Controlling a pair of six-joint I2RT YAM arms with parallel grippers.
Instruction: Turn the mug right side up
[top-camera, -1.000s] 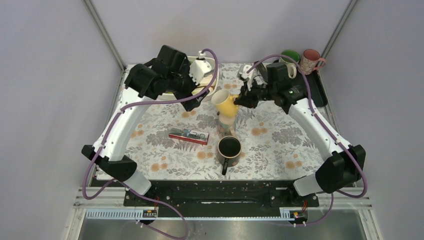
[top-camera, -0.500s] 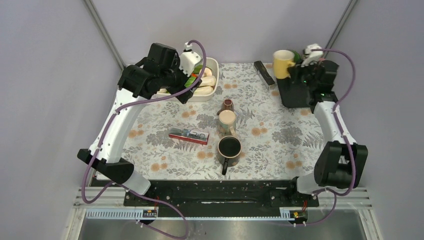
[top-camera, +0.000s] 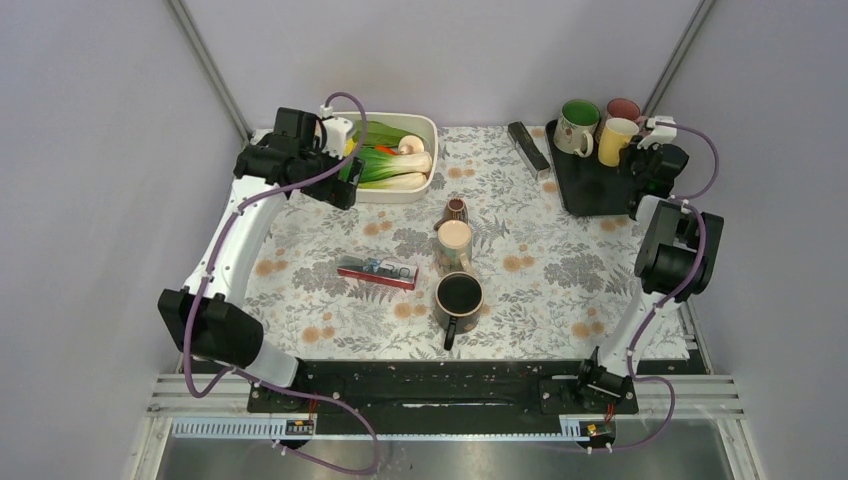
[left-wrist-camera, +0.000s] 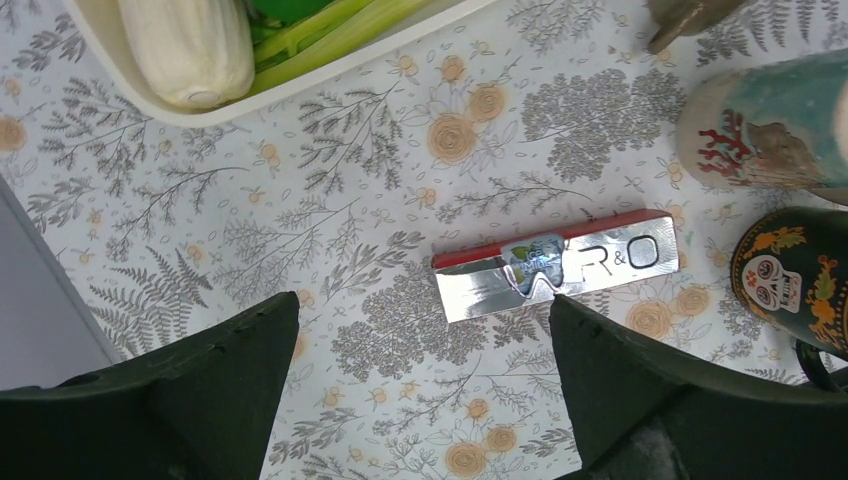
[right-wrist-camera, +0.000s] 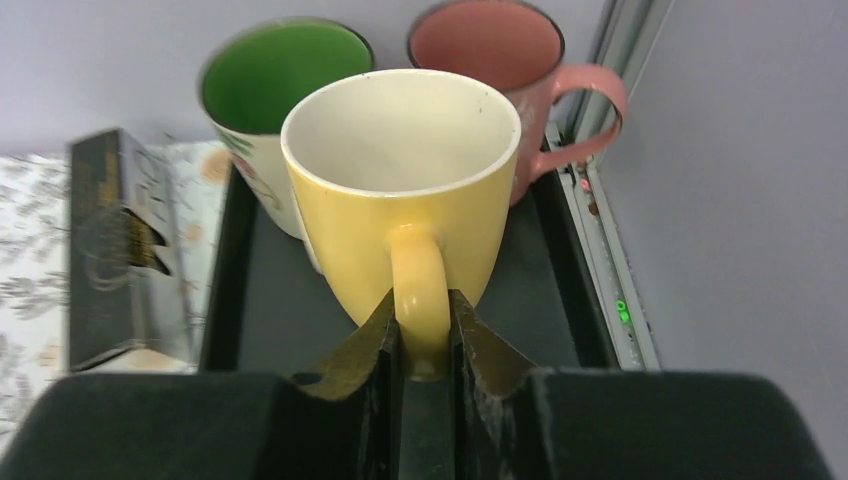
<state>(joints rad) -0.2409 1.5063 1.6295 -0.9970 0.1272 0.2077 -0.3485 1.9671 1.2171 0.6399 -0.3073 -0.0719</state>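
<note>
right gripper (right-wrist-camera: 422, 345) is sitting at the far right corner of the table, over the black tray (right-wrist-camera: 250, 300). its fingers (right-wrist-camera: 375, 345) are pinching nearly closed on the handle of the yellow mug (right-wrist-camera: 400, 190), one on each side of the loop. the yellow mug is standing right side up, mouth facing up, cream inside showing, handle pointing back toward the wrist camera. its base is hiding behind the fingers, so cannot tell if it is resting on the tray or hanging just above it. it is sitting just in front of the green-lined mug (right-wrist-camera: 285, 75) and the pink mug (right-wrist-camera: 485, 40), both upright on the same tray. a black box (right-wrist-camera: 120, 250) is lying on the floral cloth (left-wrist-camera: 380, 200) just left of the tray.

left gripper (left-wrist-camera: 420, 305) is hanging over the left part of the table with its jaws spread wide and nothing between them. below it a red and silver bar (left-wrist-camera: 560, 265) is lying flat on the cloth. the white dish (left-wrist-camera: 330, 75) of vegetables is sitting near the far left. a teal patterned mug (left-wrist-camera: 770, 130) and a black skull mug (left-wrist-camera: 790, 280) are sitting near the table's middle, close together.
</note>
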